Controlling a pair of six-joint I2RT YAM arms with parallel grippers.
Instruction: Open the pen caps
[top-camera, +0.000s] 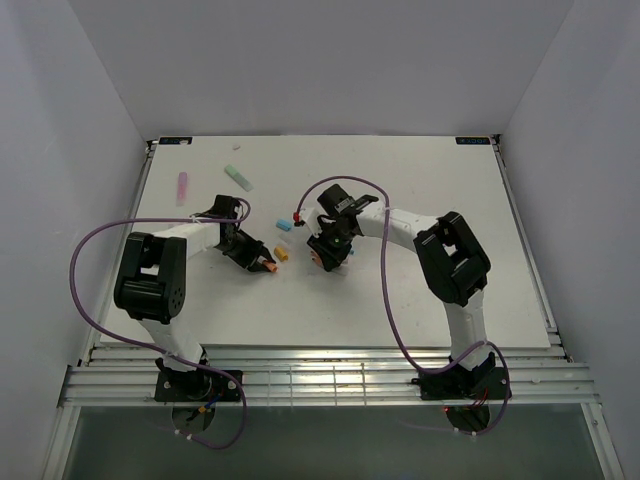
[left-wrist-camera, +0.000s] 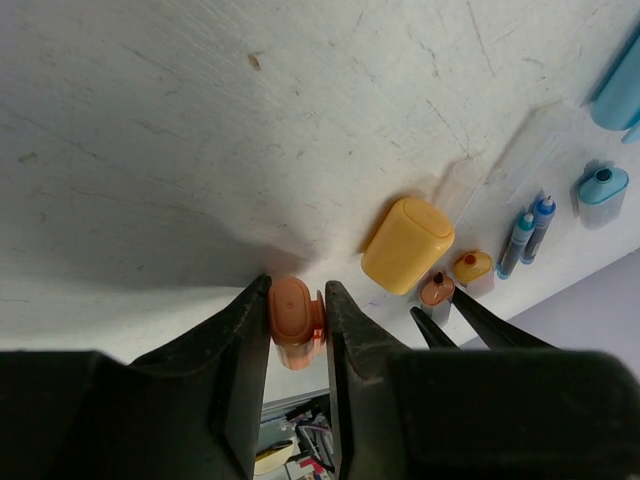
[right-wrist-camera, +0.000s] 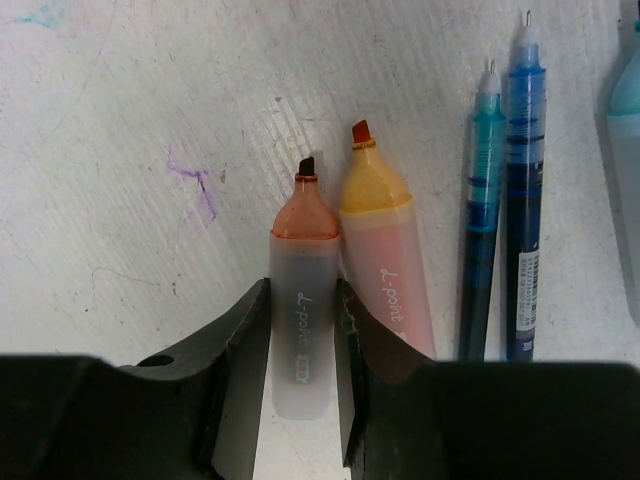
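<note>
My left gripper (left-wrist-camera: 296, 292) is shut on an orange pen cap (left-wrist-camera: 292, 318) held just above the table; it also shows in the top view (top-camera: 268, 267). My right gripper (right-wrist-camera: 302, 292) is shut on the frosted body of an uncapped orange pen (right-wrist-camera: 303, 300), its dark tip pointing away. Beside it lies an uncapped yellow-orange pen (right-wrist-camera: 380, 240). Two thin blue pens (right-wrist-camera: 505, 200) lie to the right with bare tips. A yellow cap (left-wrist-camera: 407, 245) lies loose between the two grippers. A pink pen (top-camera: 182, 186) and a green pen (top-camera: 238, 177) lie capped at the far left.
A light blue cap (left-wrist-camera: 603, 190) and a light blue pen (left-wrist-camera: 620, 90) lie beyond the thin pens. The white table (top-camera: 420, 190) has raised edges, with grey walls on three sides. The two grippers hang close together near the middle.
</note>
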